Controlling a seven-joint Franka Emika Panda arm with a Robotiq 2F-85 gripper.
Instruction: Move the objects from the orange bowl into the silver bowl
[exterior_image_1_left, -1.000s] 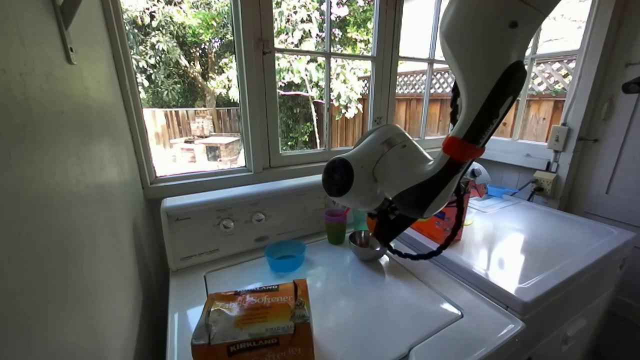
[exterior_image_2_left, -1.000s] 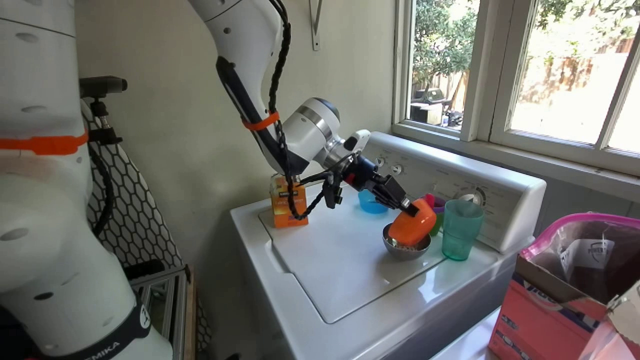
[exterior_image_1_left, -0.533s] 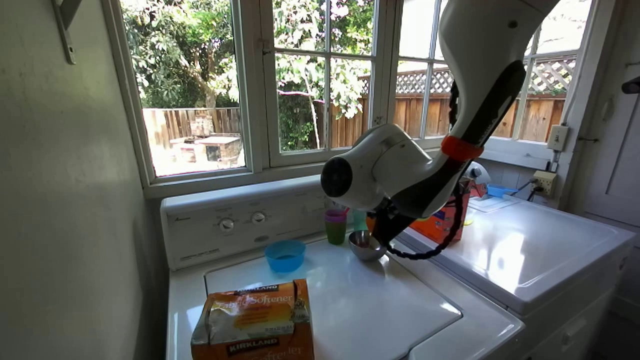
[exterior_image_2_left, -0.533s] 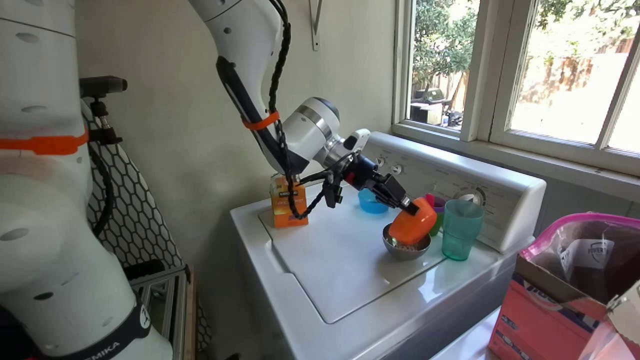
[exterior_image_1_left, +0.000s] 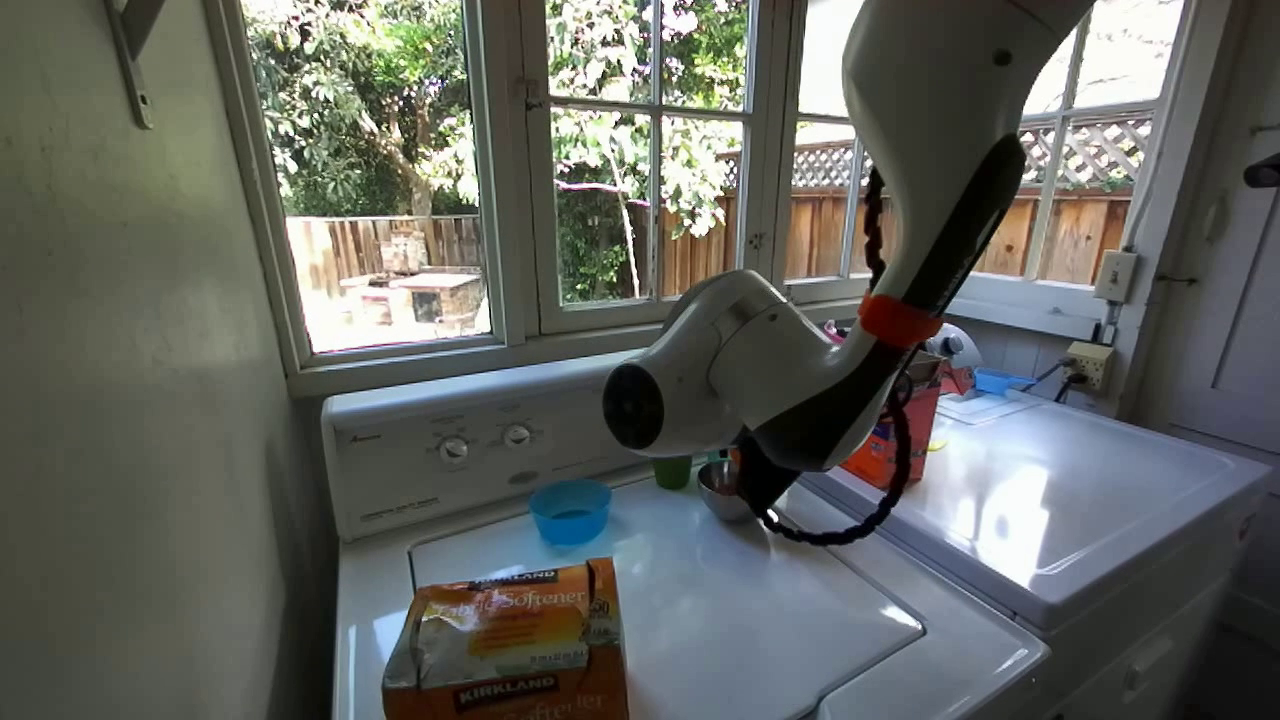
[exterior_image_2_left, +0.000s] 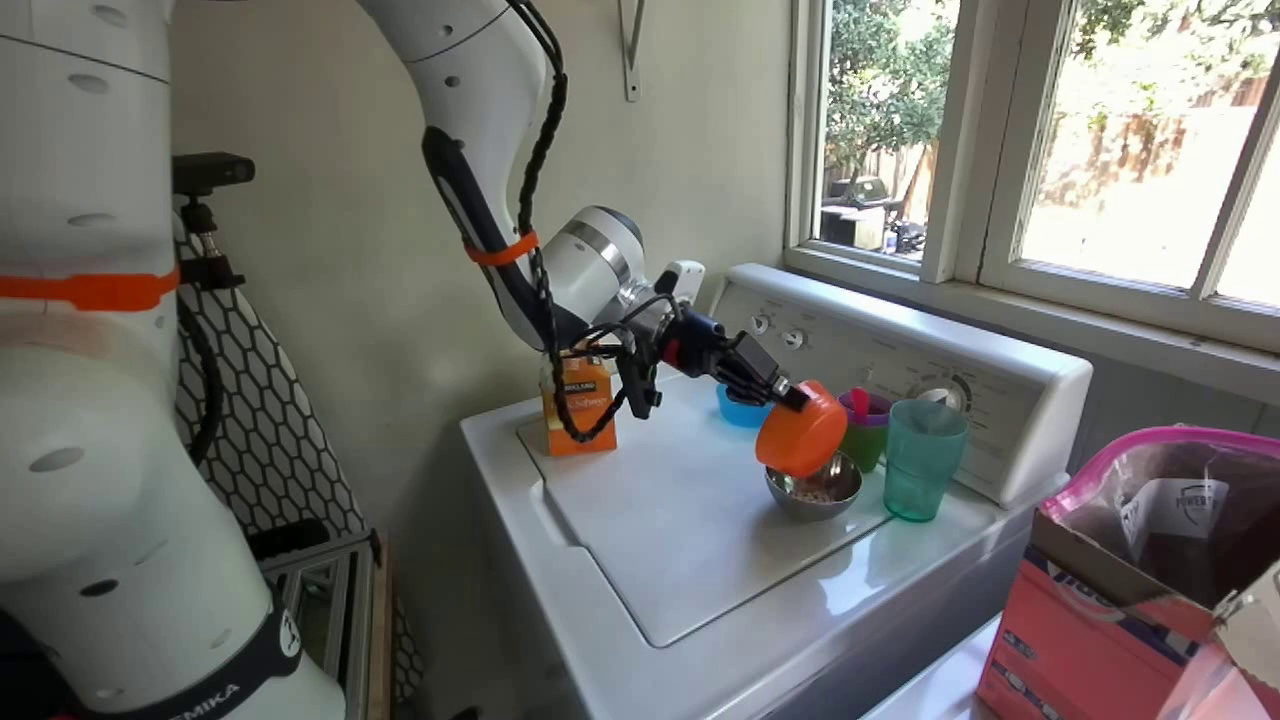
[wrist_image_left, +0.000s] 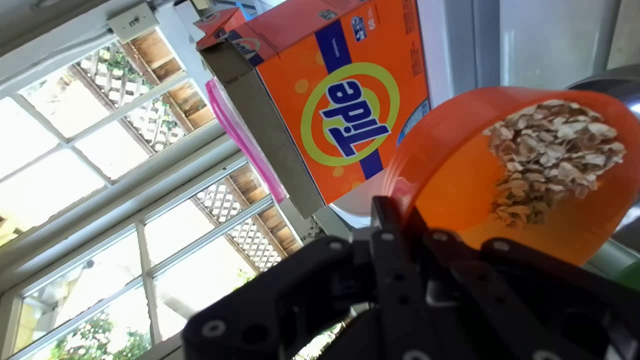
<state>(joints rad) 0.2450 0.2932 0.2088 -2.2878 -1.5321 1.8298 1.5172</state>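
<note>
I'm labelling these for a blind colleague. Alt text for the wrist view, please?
The gripper grips the rim of a tilted orange bowl holding pale flakes; part of the silver bowl shows at the right edge. Beyond are an orange Tide box and bright windows, slanted in the frame.

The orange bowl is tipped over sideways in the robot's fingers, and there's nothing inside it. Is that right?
Not quite: the orange bowl isn't empty. The wrist view shows a heap of pale flakes inside it. The rest is right: it is tilted, held by its rim in the fingers.
</note>
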